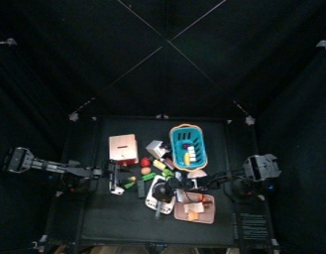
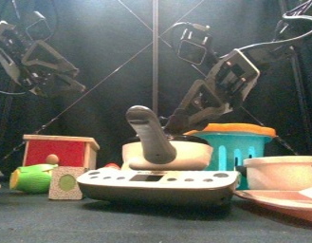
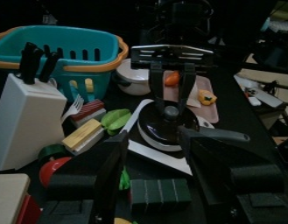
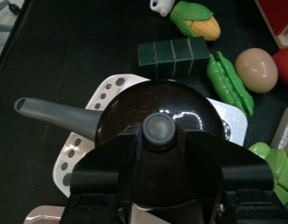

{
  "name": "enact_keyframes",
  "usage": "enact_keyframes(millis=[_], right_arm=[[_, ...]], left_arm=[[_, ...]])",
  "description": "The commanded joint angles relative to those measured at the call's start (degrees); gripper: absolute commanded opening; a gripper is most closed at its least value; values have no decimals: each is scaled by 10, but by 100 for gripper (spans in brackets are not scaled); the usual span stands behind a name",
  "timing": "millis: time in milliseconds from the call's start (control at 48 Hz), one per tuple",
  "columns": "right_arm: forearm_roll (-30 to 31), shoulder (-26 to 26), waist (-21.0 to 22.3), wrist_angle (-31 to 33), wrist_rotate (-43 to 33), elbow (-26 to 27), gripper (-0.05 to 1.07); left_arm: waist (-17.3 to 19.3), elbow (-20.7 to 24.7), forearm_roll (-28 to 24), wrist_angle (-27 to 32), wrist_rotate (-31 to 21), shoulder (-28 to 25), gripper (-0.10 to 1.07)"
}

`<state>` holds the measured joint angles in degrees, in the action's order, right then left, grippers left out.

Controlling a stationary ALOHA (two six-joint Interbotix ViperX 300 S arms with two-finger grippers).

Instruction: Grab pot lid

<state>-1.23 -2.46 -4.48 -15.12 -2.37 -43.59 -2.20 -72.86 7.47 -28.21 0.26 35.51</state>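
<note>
Presently: pot lid [image 4: 158, 118], dark, glossy, rigid, likely light and slippery; you are taking it by the knob [image 4: 158, 130], mid-frame, right gripper [image 4: 158, 162] jaws part-open astride.

One camera looks straight down from high above the counter [image 1: 86, 213]; one sits level at its front edge; the right wrist camera closely frames the pot lid [image 4: 158, 118], the left takes in a wider view.

left hand [image 3: 158, 175]: spread wide, raised | right hand [image 4: 170, 179]: lowered, parted
</note>
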Motion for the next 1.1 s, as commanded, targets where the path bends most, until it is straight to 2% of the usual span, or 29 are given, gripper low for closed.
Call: enact_keyframes(millis=[0,1083], right_arm=[[0,11,1,-2,1,11,71],[1,18,5,-2,1,17,70]], left_arm=[[2,6,0,-3,0,-1,85],[3,-2,1,-3,1,1,85]])
